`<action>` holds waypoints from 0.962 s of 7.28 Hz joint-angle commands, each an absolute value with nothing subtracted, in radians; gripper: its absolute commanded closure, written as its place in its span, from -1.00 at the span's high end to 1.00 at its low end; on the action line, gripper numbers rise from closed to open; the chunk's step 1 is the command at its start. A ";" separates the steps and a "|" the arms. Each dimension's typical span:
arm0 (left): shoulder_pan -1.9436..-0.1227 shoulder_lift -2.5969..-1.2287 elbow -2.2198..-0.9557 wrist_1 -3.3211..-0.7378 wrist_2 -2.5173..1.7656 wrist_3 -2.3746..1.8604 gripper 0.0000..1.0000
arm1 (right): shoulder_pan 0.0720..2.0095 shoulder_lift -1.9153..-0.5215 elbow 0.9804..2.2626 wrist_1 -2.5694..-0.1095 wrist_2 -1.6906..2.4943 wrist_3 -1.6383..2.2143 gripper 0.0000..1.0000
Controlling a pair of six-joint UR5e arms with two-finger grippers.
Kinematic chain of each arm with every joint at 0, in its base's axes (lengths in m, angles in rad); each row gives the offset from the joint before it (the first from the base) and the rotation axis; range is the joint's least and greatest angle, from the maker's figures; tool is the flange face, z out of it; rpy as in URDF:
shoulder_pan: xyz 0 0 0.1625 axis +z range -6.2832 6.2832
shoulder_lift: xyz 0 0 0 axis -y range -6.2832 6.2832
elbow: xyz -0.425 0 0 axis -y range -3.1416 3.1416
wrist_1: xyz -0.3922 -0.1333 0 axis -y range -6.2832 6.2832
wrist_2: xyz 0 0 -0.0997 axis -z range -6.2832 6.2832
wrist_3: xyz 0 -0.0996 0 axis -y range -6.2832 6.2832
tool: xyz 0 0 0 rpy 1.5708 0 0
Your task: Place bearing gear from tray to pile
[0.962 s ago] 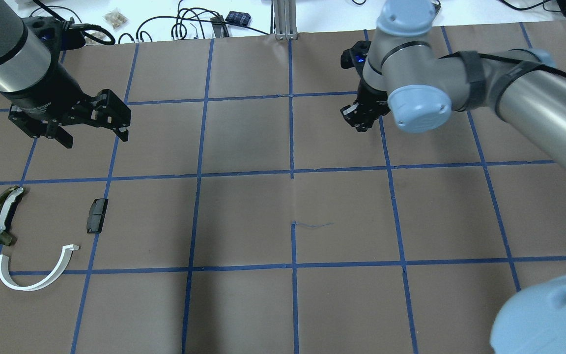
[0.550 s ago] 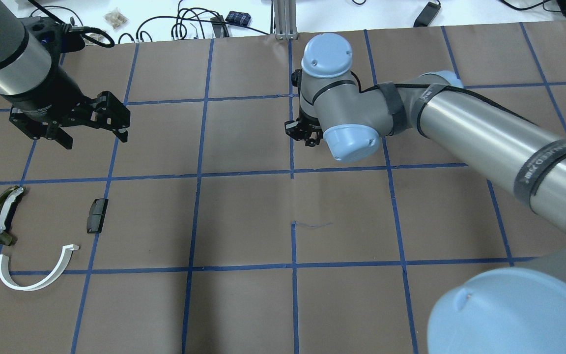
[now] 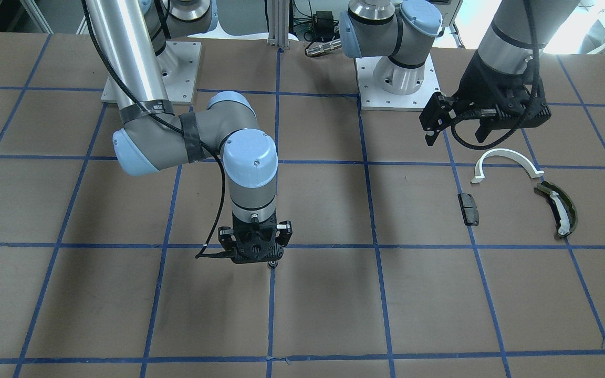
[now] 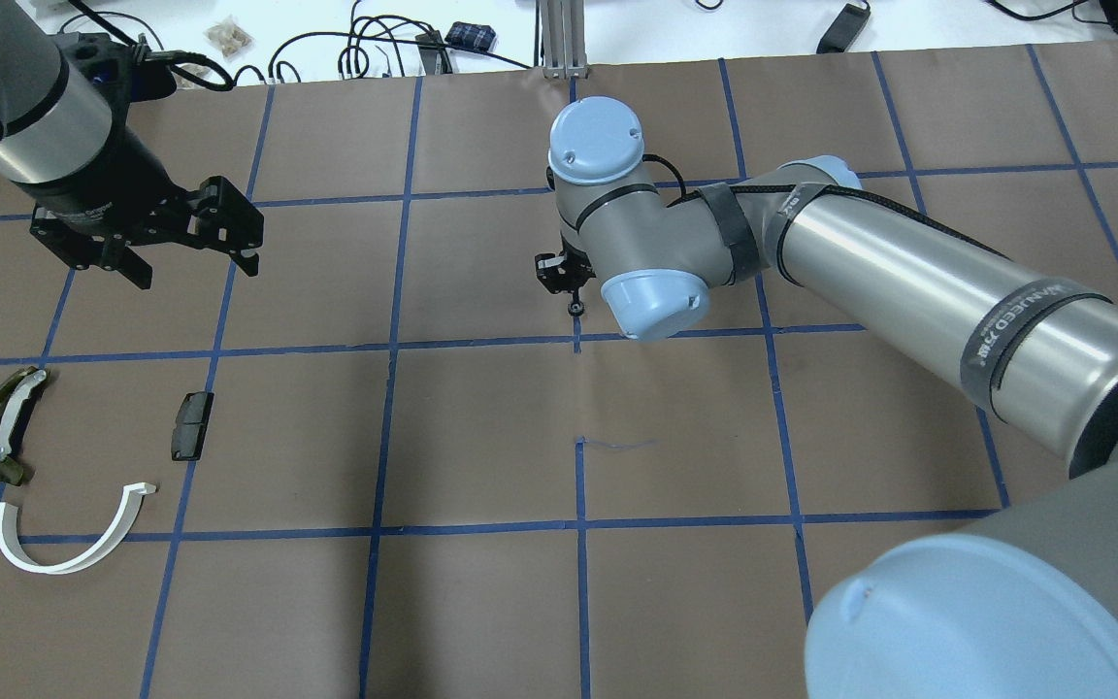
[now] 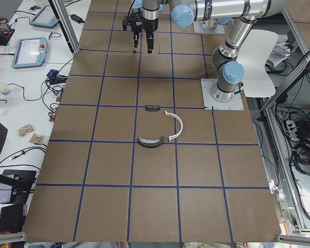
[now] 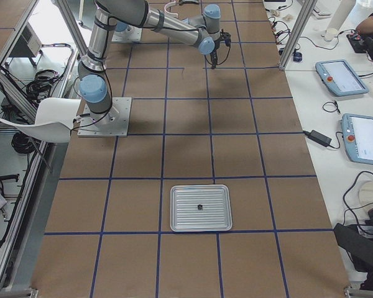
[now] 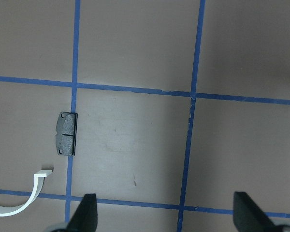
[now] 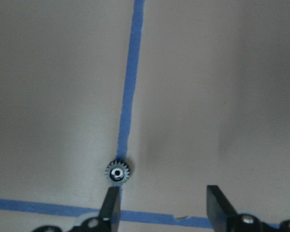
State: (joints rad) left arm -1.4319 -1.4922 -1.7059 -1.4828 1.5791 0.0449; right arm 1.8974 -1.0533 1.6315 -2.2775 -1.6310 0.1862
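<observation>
The bearing gear (image 8: 117,172) is small, dark and toothed. It lies on a blue tape line at the table's middle, also seen in the overhead view (image 4: 575,309) and the front view (image 3: 271,264). My right gripper (image 8: 162,193) hangs just above it, open, with one fingertip beside the gear. The pile is at the left: a white half-ring (image 4: 59,568), a dark block (image 4: 191,425) and an olive curved piece (image 4: 1,437). My left gripper (image 4: 192,270) is open and empty, above and beyond the pile. The left wrist view shows the block (image 7: 66,133).
The metal tray (image 6: 186,214) stands far off at the table's right end, with one small dark part (image 6: 200,207) in it. Cables and small items lie beyond the far table edge (image 4: 365,49). Brown paper with blue tape lines covers the table.
My right arm has swept left from the right half of the table to the centre line. The left gripper has barely shifted.
</observation>
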 commanded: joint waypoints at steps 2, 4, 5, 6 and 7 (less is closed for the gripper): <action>-1.437 -1.575 -1.707 -1.435 1.502 0.020 1.00 | 1.641 -1.232 1.640 -2.092 -1.640 -0.300 1.00; -1.523 -1.723 -1.701 -1.225 1.468 -0.058 1.00 | 1.364 -1.313 1.643 -2.019 -1.638 -0.582 1.00; -1.613 -1.793 -1.691 -1.163 1.476 -0.157 1.00 | 1.238 -1.342 1.643 -2.013 -1.643 -0.771 1.00; -1.671 -1.863 -1.678 -1.084 1.479 -0.229 1.00 | 1.104 -1.367 1.644 -1.966 -1.631 -0.904 1.00; -1.725 -1.921 -1.645 -1.056 1.482 -0.283 1.00 | 0.963 -1.362 1.643 -1.968 -1.623 -1.061 1.00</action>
State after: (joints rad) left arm -1.6530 -1.8435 -1.6753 -1.1140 1.4782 -0.2056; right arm 1.1359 -1.3522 1.6434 -1.9839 -1.6325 -0.8688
